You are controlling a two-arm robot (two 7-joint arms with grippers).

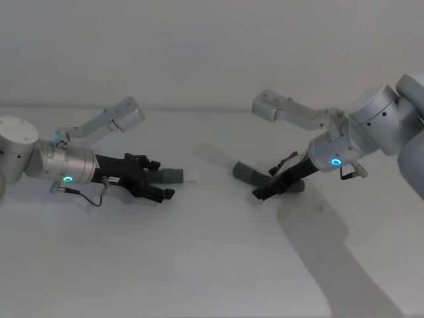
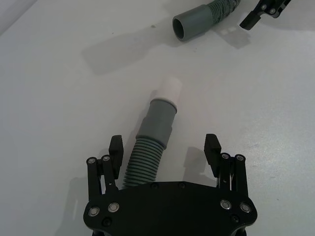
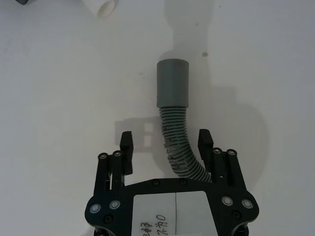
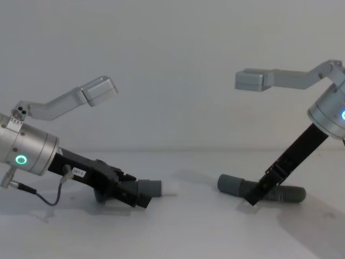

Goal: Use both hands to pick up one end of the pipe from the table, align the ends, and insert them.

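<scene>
Head cam up high, looking forward and down over the table [image 1: 199,265]. Chest cam lower, side-on across that same tabletop. Wrist cams super close, staring out along their own jaws. Overlap: plain cuff [image 2: 189,24] far off in the left wrist view, whitish tip [image 3: 102,7] far off in the right one.

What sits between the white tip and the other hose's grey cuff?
Nothing: bare table separates the white tip from the grey cuff, seen in the head view.

A plain pale-grey wall [image 4: 172,54] stands at the far side, smooth and uniform.
</scene>
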